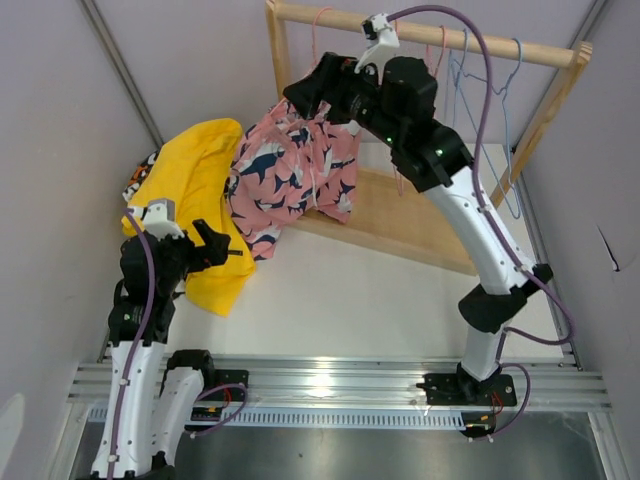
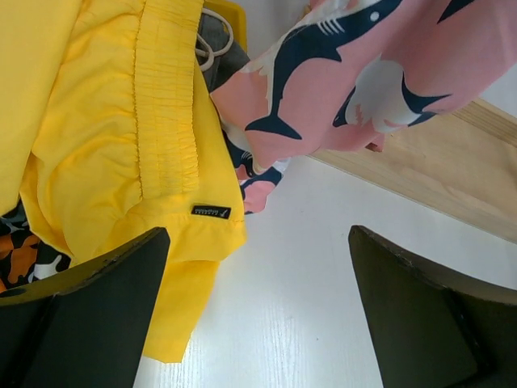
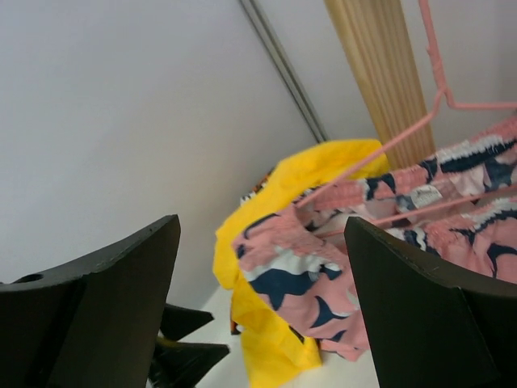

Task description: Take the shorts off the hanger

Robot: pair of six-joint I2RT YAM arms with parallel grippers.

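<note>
The pink shark-print shorts (image 1: 292, 175) hang from a pink hanger (image 3: 436, 89) on the wooden rack (image 1: 430, 38), and their lower edge droops toward the table. My right gripper (image 1: 305, 95) hovers at the top of the shorts (image 3: 323, 283); it is open and holds nothing. Yellow shorts (image 1: 195, 185) lie heaped on the table at the left, over camouflage shorts (image 2: 20, 250) and grey shorts (image 2: 216, 52). My left gripper (image 2: 258, 307) stands open over bare table, beside the yellow shorts' (image 2: 105, 121) hem.
The rack's wooden base board (image 1: 400, 215) lies across the back of the table. Empty blue hangers (image 1: 500, 100) hang on the rail at the right. Grey walls close in on the left and right.
</note>
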